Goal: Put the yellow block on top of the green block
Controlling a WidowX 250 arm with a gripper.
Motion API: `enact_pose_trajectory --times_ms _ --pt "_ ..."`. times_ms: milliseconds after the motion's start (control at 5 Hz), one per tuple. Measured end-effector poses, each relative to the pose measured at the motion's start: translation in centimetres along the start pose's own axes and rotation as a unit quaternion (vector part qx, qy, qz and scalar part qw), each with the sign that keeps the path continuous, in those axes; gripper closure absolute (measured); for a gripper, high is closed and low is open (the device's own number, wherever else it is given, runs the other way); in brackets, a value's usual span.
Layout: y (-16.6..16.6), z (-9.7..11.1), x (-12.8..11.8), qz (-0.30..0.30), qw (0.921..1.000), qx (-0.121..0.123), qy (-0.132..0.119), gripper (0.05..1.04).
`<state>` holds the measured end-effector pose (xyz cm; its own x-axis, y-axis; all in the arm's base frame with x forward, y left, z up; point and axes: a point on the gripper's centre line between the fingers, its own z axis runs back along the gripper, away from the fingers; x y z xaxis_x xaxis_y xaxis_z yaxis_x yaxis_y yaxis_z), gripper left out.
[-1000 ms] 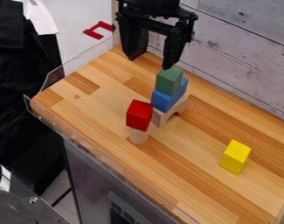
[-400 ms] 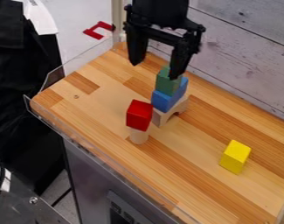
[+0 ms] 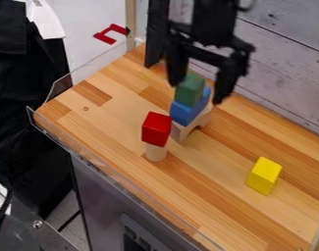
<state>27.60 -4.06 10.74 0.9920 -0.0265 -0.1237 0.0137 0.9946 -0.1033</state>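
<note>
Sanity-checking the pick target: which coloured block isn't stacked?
The yellow block: it rests directly on the wooden surface; red block, blue block and green block are stacked.

A green-topped stack (image 3: 186, 112) and red-topped stack (image 3: 155, 130) obstruct the counter (image 3: 116, 135) between its front and back edges; open room separates both from the yellow block (image 3: 264, 176).

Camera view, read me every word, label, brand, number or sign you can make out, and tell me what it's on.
No text is readable here.
Yellow block, green block, blue block, red block: no print on the sides that show.
Dark panel below the tabletop: any markings are too small to read.
</note>
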Motion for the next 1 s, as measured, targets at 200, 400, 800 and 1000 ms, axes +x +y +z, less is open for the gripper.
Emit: enact_pose_trajectory --times_ms 200,400,800,1000 --pt "-2.6 -1.2 0.9 -0.039 0.9991 -0.002 0.013 0.083" --pt "-4.7 -2.0 1.4 -0.066 0.9974 0.004 0.029 0.083" --pt "-5.2 -3.4 2.1 -0.062 0.9971 0.017 0.04 0.083" --pt "-5.4 -4.0 2.4 -0.021 0.9993 0.019 0.023 0.083"
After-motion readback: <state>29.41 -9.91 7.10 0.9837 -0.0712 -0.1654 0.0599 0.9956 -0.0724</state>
